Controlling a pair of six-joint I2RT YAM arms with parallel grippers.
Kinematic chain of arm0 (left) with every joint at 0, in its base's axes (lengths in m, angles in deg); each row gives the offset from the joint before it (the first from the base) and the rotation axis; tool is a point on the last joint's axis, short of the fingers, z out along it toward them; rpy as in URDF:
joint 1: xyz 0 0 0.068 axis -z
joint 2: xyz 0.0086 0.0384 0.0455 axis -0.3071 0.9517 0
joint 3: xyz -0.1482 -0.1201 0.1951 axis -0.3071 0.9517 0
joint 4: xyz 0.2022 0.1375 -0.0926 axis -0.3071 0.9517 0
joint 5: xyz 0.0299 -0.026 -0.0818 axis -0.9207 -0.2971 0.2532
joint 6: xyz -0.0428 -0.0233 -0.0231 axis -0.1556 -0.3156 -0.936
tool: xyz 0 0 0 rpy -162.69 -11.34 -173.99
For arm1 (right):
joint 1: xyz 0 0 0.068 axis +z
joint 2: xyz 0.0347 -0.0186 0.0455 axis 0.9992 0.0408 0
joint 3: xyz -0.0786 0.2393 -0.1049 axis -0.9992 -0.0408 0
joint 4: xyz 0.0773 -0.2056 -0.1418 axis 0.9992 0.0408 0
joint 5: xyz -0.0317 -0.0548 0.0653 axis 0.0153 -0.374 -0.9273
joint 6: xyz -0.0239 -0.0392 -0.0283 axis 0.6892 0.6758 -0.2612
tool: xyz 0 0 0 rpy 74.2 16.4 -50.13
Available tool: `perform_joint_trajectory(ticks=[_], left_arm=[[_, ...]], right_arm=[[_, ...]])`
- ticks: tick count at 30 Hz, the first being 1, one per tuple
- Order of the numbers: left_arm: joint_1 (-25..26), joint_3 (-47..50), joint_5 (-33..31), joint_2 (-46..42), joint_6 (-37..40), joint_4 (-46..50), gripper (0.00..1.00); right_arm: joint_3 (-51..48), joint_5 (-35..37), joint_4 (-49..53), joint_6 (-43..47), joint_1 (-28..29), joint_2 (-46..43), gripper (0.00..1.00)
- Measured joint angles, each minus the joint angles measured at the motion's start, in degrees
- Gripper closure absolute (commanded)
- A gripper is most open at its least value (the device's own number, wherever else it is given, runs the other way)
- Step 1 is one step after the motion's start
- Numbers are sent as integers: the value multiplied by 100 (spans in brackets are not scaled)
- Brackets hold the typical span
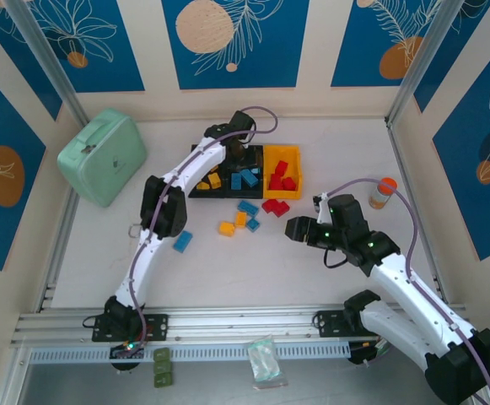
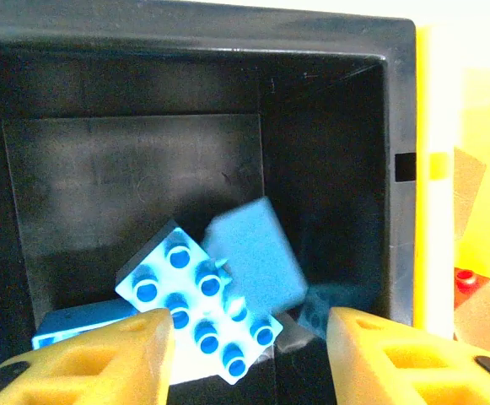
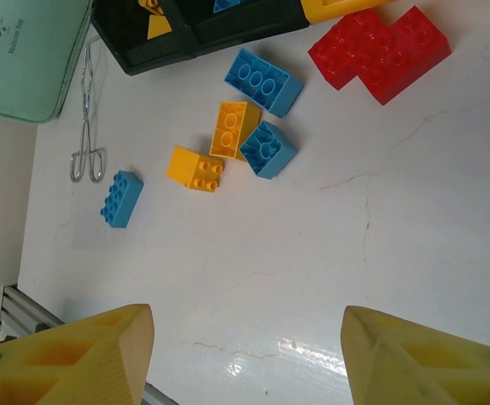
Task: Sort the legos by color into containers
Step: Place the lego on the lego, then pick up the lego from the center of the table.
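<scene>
Bins first: three small rectangular open plastic containers stand joined in a row toward the far side of the white table [image 1: 228, 278]. The left black bin [image 1: 201, 193] holds yellow-orange bricks, the middle black bin [image 2: 329, 169] blue ones, and the yellow bin [image 1: 282, 195] red ones.

The left arm reaches out over the middle bin. There the left gripper [image 2: 246, 325] hangs with its yellow fingers partly apart and nothing between them. Below it in the bin lies a blue studded brick [image 2: 198, 308], studs up, with a blurred blue brick [image 2: 253, 253] just beside it.

The right gripper [image 3: 246, 325] hovers over bare table nearer the arms, its fingers wide and empty.

Loose in front of the bins lie two touching red bricks [image 3: 379, 51] and a yellow-orange brick [image 3: 234, 128] touching two blue ones. A second yellow-orange brick [image 3: 196, 169] sits near these, and a lone blue brick [image 3: 121, 198] lies apart beside metal tweezers [image 3: 86, 118]. A mint-green case [image 1: 103, 158] stands far left.
</scene>
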Motion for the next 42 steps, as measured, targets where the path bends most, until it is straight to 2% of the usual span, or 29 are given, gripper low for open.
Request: perform_joint_trajectory(ticks=[6, 13, 18, 22, 29, 34, 42], left_arm=[[31, 553, 94, -474, 2, -179, 48], [177, 2415, 146, -2328, 151, -702, 47], [201, 3901, 142, -3689, 389, -964, 46], [197, 4944, 116, -4426, 612, -1038, 44], [94, 6297, 57, -5423, 949, -925, 39], [-131, 7036, -87, -6124, 1167, -695, 29], [-459, 7919, -345, -6240, 1408, -385, 19]], right_arm=[[-15, -74, -72, -83, -4, 85, 39], [4, -111, -105, -98, 157, 195, 39], [101, -111, -118, -70, 529, 310, 38], [236, -155, -162, 37, 776, 313, 35], [378, -402, -321, 356, 1132, 426, 31], [433, -520, -433, 616, 1532, 662, 29], [807, -509, -632, 942, 2258, 1471, 29]])
